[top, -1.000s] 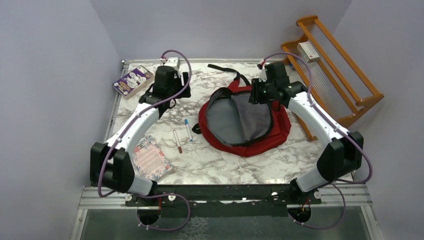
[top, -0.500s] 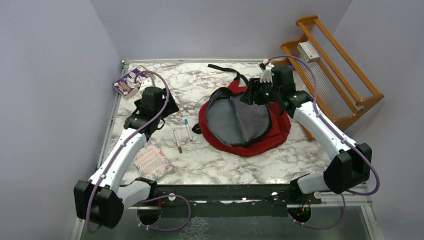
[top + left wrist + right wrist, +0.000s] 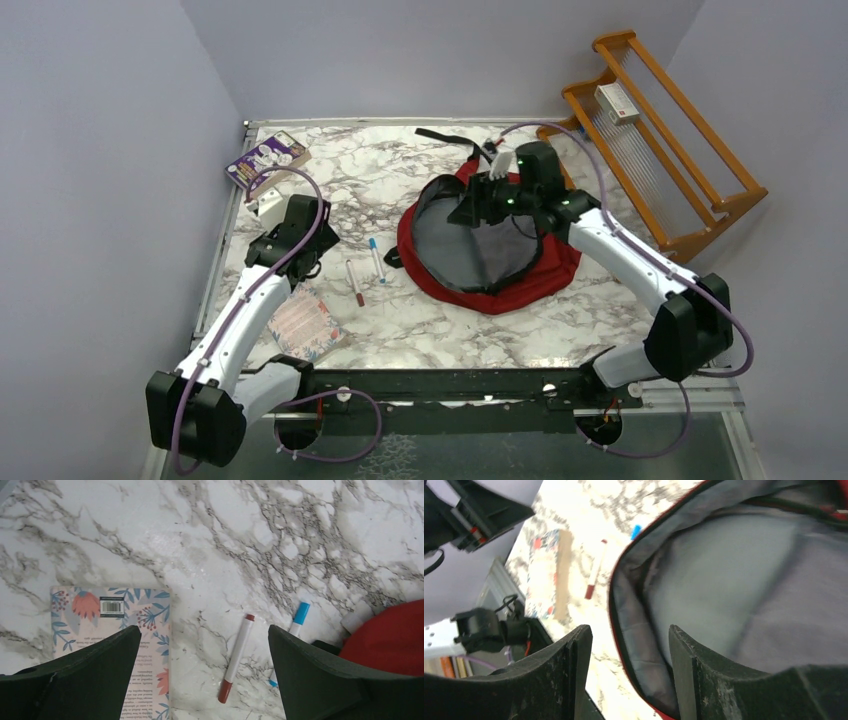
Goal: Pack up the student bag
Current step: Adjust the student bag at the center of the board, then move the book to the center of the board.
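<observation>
Since packing depends on what sits closest to which arm, we go from the bases outward. Nearest is a floral notebook [image 3: 300, 322] lying flat on the bench [image 3: 420, 335], under the left forearm. Next out are a maroon marker [image 3: 236, 657] and a blue marker [image 3: 295, 630], side by side but apart, with their long axes running near to far. They sit between the notebook and the red bag [image 3: 545, 270].

The left end effector [image 3: 203, 630] hangs over this spot with its jaws spread wide and nothing in them. The maroon marker falls inside their span and the blue one sits at the right jaw. We judge that closing would go across the barrel, so little wrist turn is needed. The left arm is clearly the nearer one.

The red bag lies to the right of the markers, mid-bench. It is unzipped, and its grey lining faces up. The right end effector [image 3: 629, 630] hovers above the bag's mouth with its jaws parted and holding nothing.

Farthest out are a purple card box [image 3: 265, 160] at the far left and a wooden rack [image 3: 665, 150] at the far right.
</observation>
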Controlling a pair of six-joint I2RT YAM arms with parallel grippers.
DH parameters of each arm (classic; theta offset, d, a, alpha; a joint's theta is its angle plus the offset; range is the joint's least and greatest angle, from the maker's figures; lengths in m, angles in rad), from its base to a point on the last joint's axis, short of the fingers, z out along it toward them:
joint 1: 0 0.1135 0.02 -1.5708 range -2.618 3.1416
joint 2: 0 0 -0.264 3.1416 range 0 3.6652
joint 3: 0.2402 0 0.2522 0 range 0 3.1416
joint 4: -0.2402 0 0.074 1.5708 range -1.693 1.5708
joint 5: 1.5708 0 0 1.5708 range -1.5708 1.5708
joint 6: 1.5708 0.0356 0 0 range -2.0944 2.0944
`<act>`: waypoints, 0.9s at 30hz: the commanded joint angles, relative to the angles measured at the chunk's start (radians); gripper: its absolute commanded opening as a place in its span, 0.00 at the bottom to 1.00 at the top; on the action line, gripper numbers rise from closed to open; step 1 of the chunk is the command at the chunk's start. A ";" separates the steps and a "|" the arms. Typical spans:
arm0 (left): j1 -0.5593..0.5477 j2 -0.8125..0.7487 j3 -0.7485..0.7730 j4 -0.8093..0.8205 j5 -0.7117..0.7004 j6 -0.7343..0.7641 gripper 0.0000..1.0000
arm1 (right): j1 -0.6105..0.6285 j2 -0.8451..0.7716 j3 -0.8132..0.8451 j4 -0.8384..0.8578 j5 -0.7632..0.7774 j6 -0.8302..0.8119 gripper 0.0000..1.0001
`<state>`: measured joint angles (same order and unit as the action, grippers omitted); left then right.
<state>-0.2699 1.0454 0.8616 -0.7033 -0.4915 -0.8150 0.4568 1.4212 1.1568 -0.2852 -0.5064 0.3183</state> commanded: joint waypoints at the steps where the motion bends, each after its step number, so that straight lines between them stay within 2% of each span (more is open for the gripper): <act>1: 0.013 -0.013 0.006 -0.114 -0.123 -0.085 0.99 | 0.152 0.100 0.063 0.047 0.037 0.031 0.63; 12: 0.021 -0.050 0.084 -0.178 -0.276 -0.051 0.99 | 0.475 0.431 0.152 0.288 0.042 0.229 0.63; 20: 0.026 -0.078 0.076 -0.194 -0.281 -0.072 0.99 | 0.581 0.617 0.218 0.466 0.031 0.374 0.64; 27: 0.026 -0.074 0.071 -0.194 -0.285 -0.059 0.99 | 0.636 0.743 0.308 0.471 0.083 0.388 0.63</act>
<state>-0.2497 0.9821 0.9237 -0.8791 -0.7380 -0.8753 1.0695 2.1014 1.3991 0.1326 -0.4644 0.6815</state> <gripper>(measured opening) 0.987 0.633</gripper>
